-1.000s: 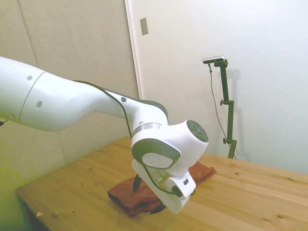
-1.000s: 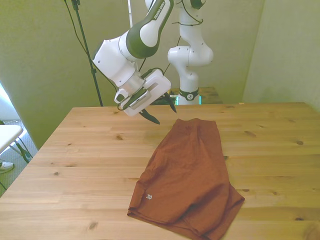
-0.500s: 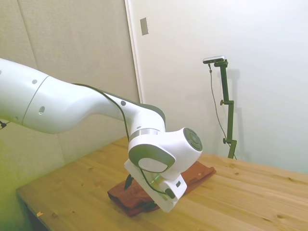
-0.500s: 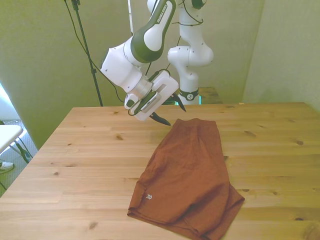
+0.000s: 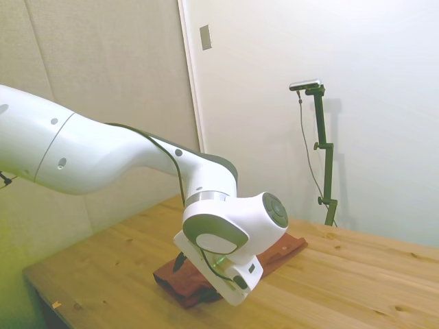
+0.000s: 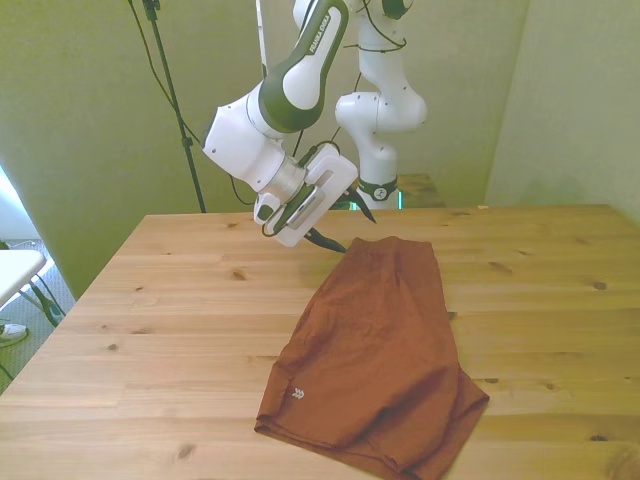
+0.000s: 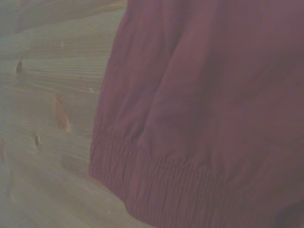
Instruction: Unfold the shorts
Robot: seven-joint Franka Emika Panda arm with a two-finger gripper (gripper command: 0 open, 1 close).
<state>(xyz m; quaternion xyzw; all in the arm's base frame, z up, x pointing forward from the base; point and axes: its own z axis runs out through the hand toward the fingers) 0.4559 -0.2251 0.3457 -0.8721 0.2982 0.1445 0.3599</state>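
Observation:
The rust-brown shorts (image 6: pixel 375 350) lie folded on the wooden table (image 6: pixel 170 330), running from the table's far middle toward its near edge, with a small pale logo near the hem. My gripper (image 6: pixel 351 230) hovers open just above the far, waistband end, its dark fingertips (image 6: pixel 335 245) spread apart with nothing between them. In the side view the hand covers much of the shorts (image 5: pixel 278 248), and the gripper (image 5: pixel 195 279) hangs low over the cloth. The wrist view is filled by the shorts (image 7: pixel 204 109) and their ribbed elastic waistband, close below.
Bare wood (image 7: pixel 42 123) lies beside the waistband. The robot's base (image 6: pixel 378 190) stands at the table's far edge behind the shorts. Off the table, at the front view's left, sits a white object (image 6: pixel 15 268).
The gripper has swung toward the front view's right, from beside the shorts to just over their waistband end. It stays open. The shorts have not moved.

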